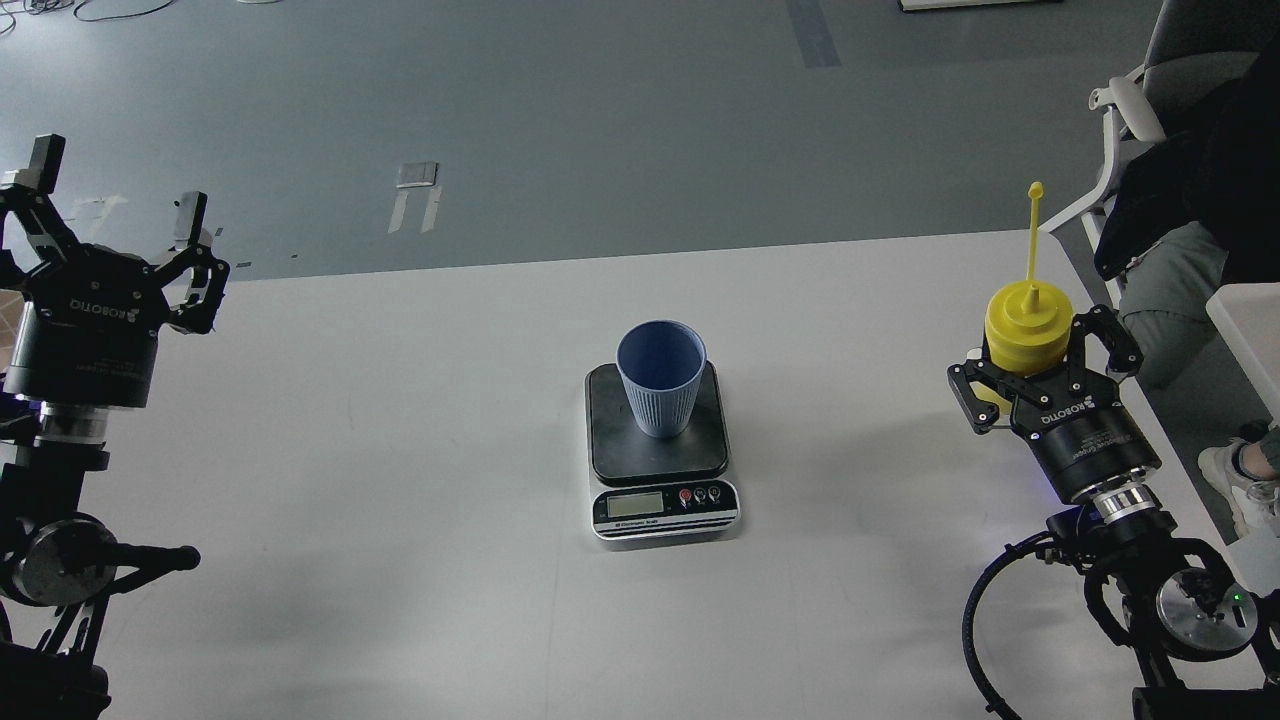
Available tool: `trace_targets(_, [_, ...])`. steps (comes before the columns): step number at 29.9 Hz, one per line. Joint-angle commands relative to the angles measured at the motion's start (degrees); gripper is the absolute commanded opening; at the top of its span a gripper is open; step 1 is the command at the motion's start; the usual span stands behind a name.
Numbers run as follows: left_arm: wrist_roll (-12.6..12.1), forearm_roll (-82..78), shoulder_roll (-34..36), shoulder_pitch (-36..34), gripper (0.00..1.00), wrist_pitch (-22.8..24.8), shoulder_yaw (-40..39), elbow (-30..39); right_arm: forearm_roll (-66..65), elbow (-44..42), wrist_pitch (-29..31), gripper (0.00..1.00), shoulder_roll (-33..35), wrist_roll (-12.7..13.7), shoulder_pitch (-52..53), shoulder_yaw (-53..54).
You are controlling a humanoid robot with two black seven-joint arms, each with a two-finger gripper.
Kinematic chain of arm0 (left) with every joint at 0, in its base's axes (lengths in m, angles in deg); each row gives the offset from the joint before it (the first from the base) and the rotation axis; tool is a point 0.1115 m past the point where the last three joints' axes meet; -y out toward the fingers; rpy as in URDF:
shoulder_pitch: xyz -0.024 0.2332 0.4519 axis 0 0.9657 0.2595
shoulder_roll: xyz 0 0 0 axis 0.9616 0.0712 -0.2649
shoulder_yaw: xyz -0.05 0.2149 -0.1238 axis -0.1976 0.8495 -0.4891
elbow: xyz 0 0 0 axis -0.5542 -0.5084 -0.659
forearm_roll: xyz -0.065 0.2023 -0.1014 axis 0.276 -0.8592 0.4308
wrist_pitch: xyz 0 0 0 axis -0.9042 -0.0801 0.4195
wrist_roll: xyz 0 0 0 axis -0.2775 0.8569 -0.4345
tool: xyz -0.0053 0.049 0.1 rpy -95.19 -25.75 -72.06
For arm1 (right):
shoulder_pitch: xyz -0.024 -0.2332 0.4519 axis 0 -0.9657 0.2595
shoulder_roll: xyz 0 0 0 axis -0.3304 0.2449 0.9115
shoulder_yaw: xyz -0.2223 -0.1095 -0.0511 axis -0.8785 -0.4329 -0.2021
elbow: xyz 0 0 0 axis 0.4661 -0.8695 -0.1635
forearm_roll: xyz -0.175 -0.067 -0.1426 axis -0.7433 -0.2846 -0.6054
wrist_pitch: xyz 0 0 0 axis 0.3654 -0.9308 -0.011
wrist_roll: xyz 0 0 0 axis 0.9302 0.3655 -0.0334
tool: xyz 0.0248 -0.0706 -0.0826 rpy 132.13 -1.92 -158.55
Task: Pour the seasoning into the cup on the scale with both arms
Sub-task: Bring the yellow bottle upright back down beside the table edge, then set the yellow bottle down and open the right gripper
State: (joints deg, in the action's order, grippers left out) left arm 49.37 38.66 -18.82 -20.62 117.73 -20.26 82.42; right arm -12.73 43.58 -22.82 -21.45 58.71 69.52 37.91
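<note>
The light blue ribbed cup [660,385] stands upright on the dark platform of the small scale [612,452] at the table's middle; the scale's silver front with its display faces me. My right gripper [1040,362] is shut on the yellow seasoning bottle [1028,325] near the table's right edge. It holds the bottle upright, with the tip strap sticking straight up. The bottle's lower part is hidden by the gripper. My left gripper [115,195] is open and empty over the table's far left edge, well away from the cup.
A seated person [1170,280] and an office chair [1120,110] are just past the table's right edge, close to my right arm. A white bin [1250,330] stands at the far right. The white table [400,450] ends behind the scale; grey floor lies beyond.
</note>
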Motion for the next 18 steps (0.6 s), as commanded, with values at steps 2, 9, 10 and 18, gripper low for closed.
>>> trace_targets(2, [0.0, 0.0, 0.23, 0.56, 0.99, 0.0, -0.08, 1.16, 3.33, -2.99, 0.0, 0.0, 0.01, 0.57, -1.1, 1.51])
trace_targets(9, [0.0, 0.0, 0.58, 0.65, 0.99, 0.0, -0.08, 1.6, 4.39, -5.55, 0.0, 0.0, 0.01, 0.84, -1.28, 1.51])
trace_targets(10, [0.0, 0.0, 0.58, 0.65, 0.99, 0.0, -0.08, 1.77, 4.39, -5.64, 0.0, 0.0, 0.01, 0.84, -1.28, 1.6])
trace_targets(18, [0.09, 0.0, 0.84, 1.27, 0.99, 0.0, -0.6, 2.48, 5.53, -5.55, 0.0, 0.95, 0.01, 0.93, -1.28, 3.87])
